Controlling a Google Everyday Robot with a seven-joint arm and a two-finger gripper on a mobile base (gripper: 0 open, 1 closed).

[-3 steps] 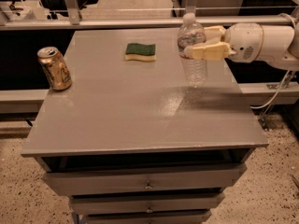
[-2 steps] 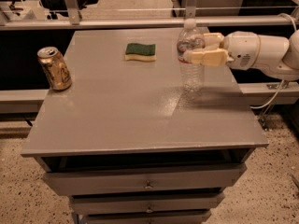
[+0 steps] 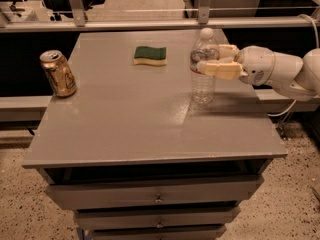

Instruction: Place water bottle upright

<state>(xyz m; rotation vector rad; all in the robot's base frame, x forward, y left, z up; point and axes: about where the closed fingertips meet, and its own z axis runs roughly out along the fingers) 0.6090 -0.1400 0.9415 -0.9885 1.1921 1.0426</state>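
Since the earlier frame the water bottle has been lowered; it is stood upright at two o'clock on the counter, pinched by the tool at label height. It could be toppled if dragged sideways during release.

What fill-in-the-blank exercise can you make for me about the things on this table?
1. The water bottle stands ___ on the table.
2. The hand comes in from the ___ side of the picture and grips the water bottle.
3. The sponge behind the middle of the table has a ___ top.
4. The gold can stands near the ___ edge of the table.

Missing words: upright; right; green; left.
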